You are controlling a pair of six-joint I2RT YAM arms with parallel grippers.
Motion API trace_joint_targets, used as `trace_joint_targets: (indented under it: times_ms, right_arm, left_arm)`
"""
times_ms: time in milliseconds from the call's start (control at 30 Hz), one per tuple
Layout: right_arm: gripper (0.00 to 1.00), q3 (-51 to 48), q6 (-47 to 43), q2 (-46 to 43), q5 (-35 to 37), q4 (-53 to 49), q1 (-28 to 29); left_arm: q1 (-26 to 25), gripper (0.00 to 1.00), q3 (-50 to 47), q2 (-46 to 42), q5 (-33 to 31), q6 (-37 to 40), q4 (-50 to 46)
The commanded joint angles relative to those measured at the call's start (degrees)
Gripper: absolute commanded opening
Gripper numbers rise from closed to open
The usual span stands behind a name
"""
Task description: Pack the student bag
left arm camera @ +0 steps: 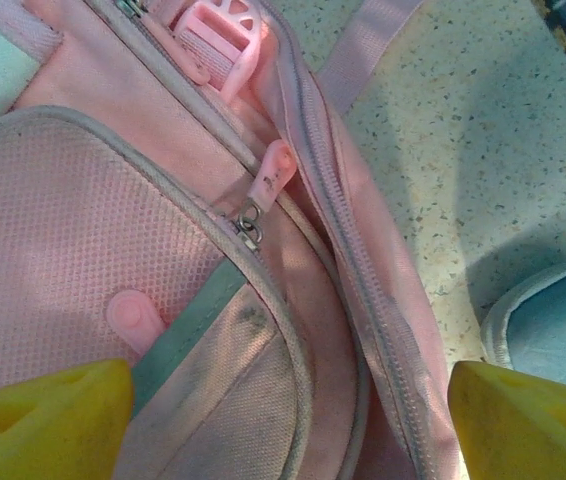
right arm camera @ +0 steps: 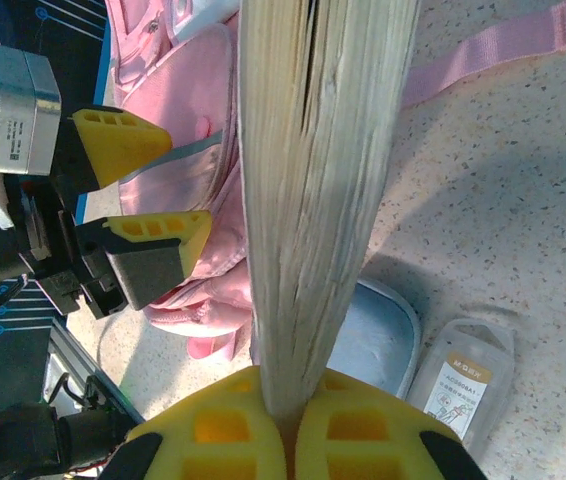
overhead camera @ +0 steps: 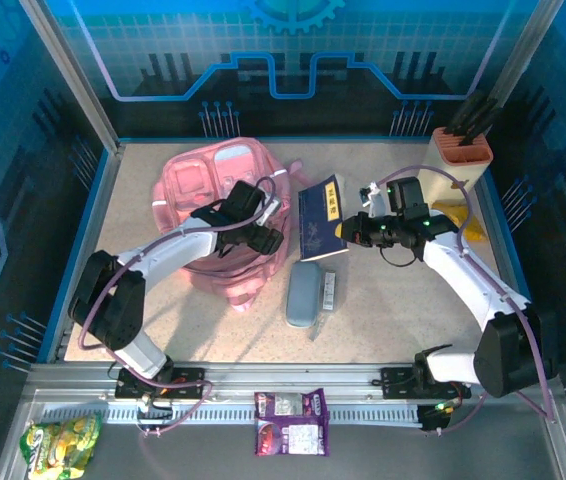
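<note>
At the back left of the desk (overhead camera: 383,325): the pink bag (overhead camera: 203,185) lies with its pockets facing up.
Left claw (overhead camera: 266,228): wide open, with nothing gripped; it hangs over the right side of the bag.
Bag under the left claw: in the left wrist view the zipped pockets and a pink zip pull (left arm camera: 274,172) lie just below, between the two yellow fingertips (left arm camera: 48,420). Whether these touch the fabric I cannot tell.
Right claw (overhead camera: 351,228): closed on a blue book (overhead camera: 320,215), holding it by one edge; the page edges face the wrist camera.
Book and bag: the book is just to the right of the bag, near the left claw but apart from it.
In front of the book: a grey pencil case (overhead camera: 301,295) lies on the desk, with a small clear plastic box (overhead camera: 329,290) just beside it.
</note>
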Motion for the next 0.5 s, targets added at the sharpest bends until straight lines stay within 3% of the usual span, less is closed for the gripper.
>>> trace_joint_targets:
  times_ms: [0,167,467]
  right_arm:
    - [0.0,-0.09,0.41,0.06,-2.37,1.26,-0.7]
    - [0.0,-0.3,1.02,0.23,-3.75,2.02,-1.66]
    - [0.0,-0.62,1.55,0.69,-4.84,2.52,-2.1]
  left_arm:
    - [-0.19,0.84,1.29,0.39,-3.32,1.87,-3.65]
    - [-0.14,0.87,-1.64,-1.76,-5.05,0.8,-5.37]
    - [-2.68,0.84,-3.17,-6.67,4.8,-5.32,-9.19]
